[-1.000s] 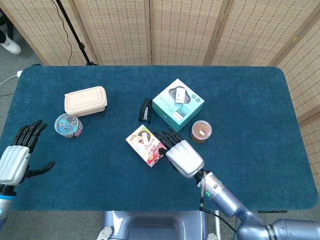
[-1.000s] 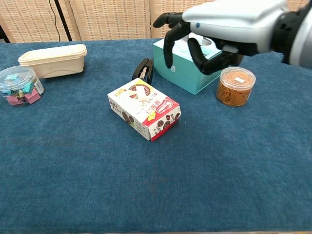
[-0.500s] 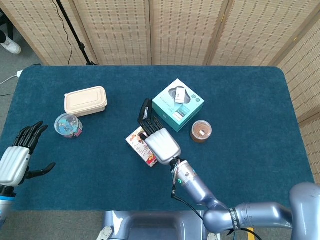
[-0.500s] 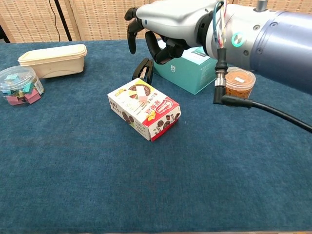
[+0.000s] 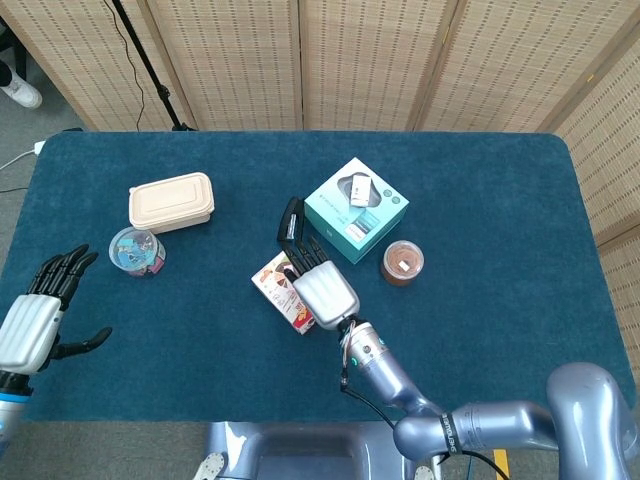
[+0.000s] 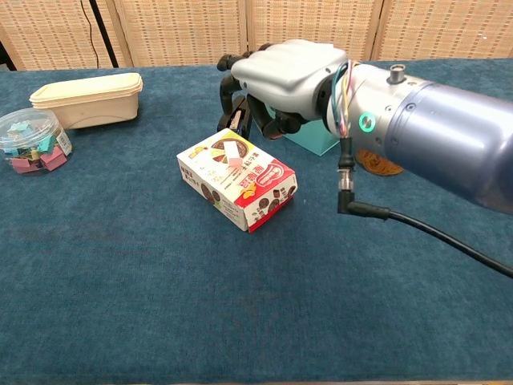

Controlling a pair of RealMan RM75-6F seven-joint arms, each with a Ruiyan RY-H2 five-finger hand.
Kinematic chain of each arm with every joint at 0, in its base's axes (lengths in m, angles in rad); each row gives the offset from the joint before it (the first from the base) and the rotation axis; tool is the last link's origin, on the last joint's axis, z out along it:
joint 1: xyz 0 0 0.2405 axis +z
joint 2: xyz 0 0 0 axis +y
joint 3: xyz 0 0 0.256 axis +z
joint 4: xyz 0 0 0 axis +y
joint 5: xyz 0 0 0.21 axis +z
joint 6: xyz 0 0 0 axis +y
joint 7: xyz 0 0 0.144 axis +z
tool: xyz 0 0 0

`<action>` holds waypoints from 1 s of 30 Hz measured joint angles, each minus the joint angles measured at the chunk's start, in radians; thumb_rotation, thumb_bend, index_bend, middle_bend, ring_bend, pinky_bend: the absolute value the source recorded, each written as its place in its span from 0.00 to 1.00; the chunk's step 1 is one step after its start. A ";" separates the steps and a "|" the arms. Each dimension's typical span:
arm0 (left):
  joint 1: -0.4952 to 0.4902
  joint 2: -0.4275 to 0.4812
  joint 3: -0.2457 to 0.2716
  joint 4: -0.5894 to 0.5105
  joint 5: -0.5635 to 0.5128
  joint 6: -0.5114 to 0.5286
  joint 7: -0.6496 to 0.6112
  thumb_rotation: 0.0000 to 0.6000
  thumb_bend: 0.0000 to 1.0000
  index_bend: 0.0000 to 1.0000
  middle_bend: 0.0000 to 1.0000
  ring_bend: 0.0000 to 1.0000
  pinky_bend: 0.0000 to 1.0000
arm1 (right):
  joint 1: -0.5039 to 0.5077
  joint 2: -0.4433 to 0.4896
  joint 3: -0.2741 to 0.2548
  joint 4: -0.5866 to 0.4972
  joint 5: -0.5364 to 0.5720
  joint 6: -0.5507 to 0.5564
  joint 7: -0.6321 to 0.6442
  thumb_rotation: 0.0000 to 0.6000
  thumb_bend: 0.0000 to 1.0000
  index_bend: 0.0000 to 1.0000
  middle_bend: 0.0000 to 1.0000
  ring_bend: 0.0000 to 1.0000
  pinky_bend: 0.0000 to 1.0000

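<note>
- Blue carpet-like cloth covers the whole counter (image 5: 500,330), fuzzy and matte, with rounded corners in the head view.
- Right hand (image 5: 322,290) has a smooth silver shell and dark fingers (image 6: 227,80). It hovers over the far end of the snack box (image 6: 236,179). Fingers are curled downward with a gap between them, and nothing is in them as far as I can see.
- Snack box is glossy printed cardboard, rectangular, lying flat and slanted near the middle of the counter. The chest view shows its whole top and red end; from the head view the hand covers about half of it.
- Just behind the box is a stapler (image 5: 290,217), black and narrow. The chest view only gives a sliver of it between the fingers, so I can't tell if they touch it.
- Teal box (image 5: 355,210) is a square carton with a product picture on top. It's clear in the head view, mostly hidden behind the hand in the chest view.
- Round jar (image 5: 403,262) with brownish contents sits right of the teal box.
- Left hand (image 5: 35,315) shows only in the head view, at the counter's left edge, fingers spread and holding nothing.
- Beige lidded container (image 6: 88,98) is smooth plastic with rounded corners; a clear tub (image 6: 30,140) of coloured clips sits beside it.
</note>
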 measured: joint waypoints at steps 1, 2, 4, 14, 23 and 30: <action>0.000 -0.001 0.000 0.000 0.000 -0.001 0.001 1.00 0.19 0.00 0.00 0.00 0.00 | 0.003 -0.008 -0.007 0.016 0.001 -0.001 -0.003 1.00 1.00 0.27 0.00 0.00 0.00; 0.001 -0.001 0.000 0.000 0.001 -0.003 0.002 1.00 0.19 0.00 0.00 0.00 0.00 | 0.005 -0.014 -0.011 0.029 0.002 -0.002 -0.005 1.00 1.00 0.27 0.00 0.00 0.00; 0.001 -0.002 -0.001 0.000 0.000 -0.007 0.004 1.00 0.19 0.00 0.00 0.00 0.00 | 0.010 -0.032 -0.020 0.061 0.006 -0.004 -0.007 1.00 1.00 0.27 0.00 0.00 0.00; 0.000 -0.003 -0.007 0.000 -0.004 -0.020 0.006 1.00 0.19 0.00 0.00 0.00 0.00 | 0.027 -0.084 -0.050 0.139 -0.005 -0.008 -0.013 1.00 1.00 0.27 0.00 0.00 0.00; 0.002 -0.005 -0.009 -0.001 0.001 -0.025 0.011 1.00 0.19 0.00 0.00 0.00 0.00 | 0.024 -0.103 -0.066 0.171 -0.003 -0.015 -0.006 1.00 1.00 0.28 0.00 0.00 0.00; 0.001 -0.010 -0.011 -0.002 -0.003 -0.032 0.023 1.00 0.19 0.00 0.00 0.00 0.00 | 0.017 -0.113 -0.079 0.188 -0.015 -0.020 0.005 1.00 1.00 0.28 0.00 0.00 0.00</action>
